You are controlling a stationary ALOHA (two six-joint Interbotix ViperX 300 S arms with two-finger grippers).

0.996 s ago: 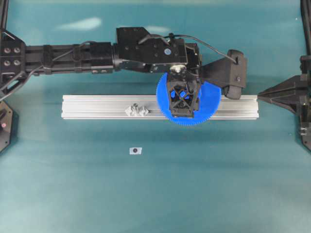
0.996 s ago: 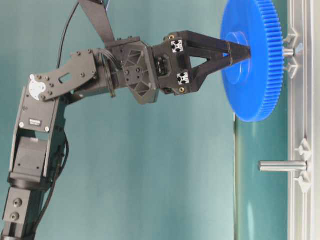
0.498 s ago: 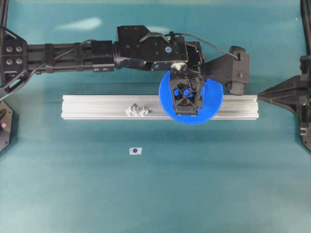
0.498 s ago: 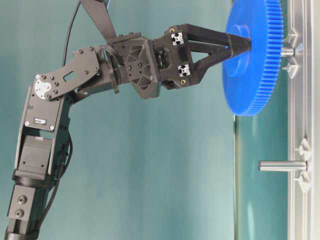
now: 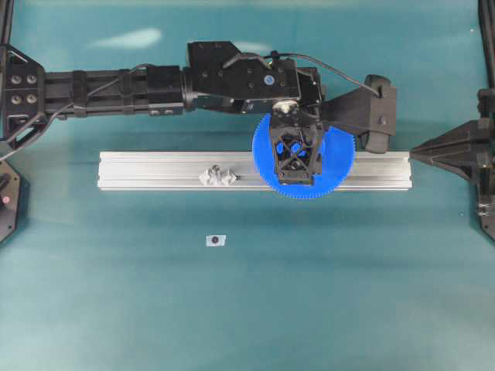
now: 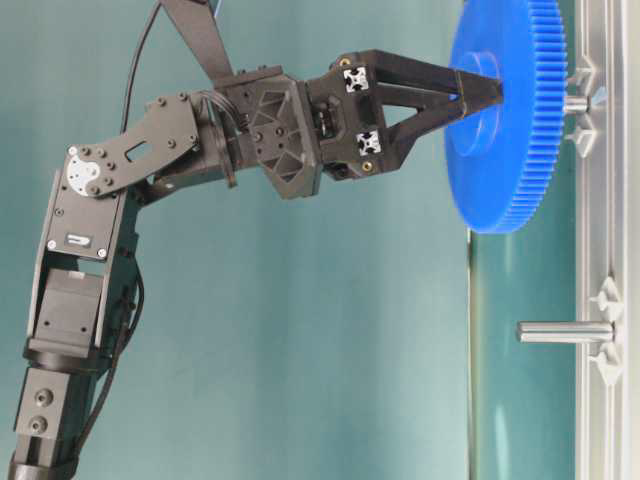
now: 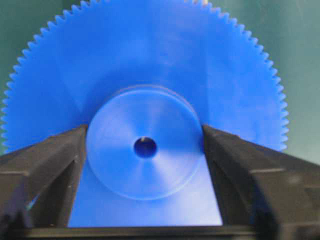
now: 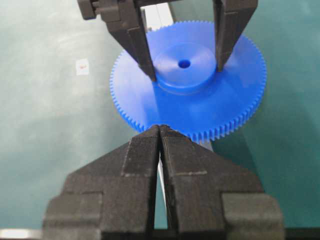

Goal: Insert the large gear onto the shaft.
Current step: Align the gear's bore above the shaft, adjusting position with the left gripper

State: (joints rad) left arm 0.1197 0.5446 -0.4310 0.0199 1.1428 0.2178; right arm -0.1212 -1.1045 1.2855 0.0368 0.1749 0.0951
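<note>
The large gear (image 5: 334, 168) is bright blue with fine teeth and lies flat over the right part of the aluminium rail (image 5: 155, 170). In the table-level view the large gear (image 6: 510, 150) sits on the shaft (image 6: 575, 102), a short silvery pin between two clear mounts, with a small gap to the rail. My left gripper (image 7: 144, 130) comes from above with its fingers (image 8: 147, 60) against both sides of the raised hub. The bore (image 7: 145, 147) shows a faint glint inside. My right gripper (image 8: 160, 129) is shut and empty, level with the rail's right end.
A second, longer silvery pin (image 6: 565, 332) with clear mounts stands on the rail's left half (image 5: 218, 175). A small flat white tag with a dark centre (image 5: 216, 240) lies on the teal table in front of the rail. The right arm's base (image 5: 483, 154) sits at the far right.
The gear slid further down the shaft toward the rail and levelled out, with my left gripper following. In the last half second almost nothing moved. The right arm stayed still.
</note>
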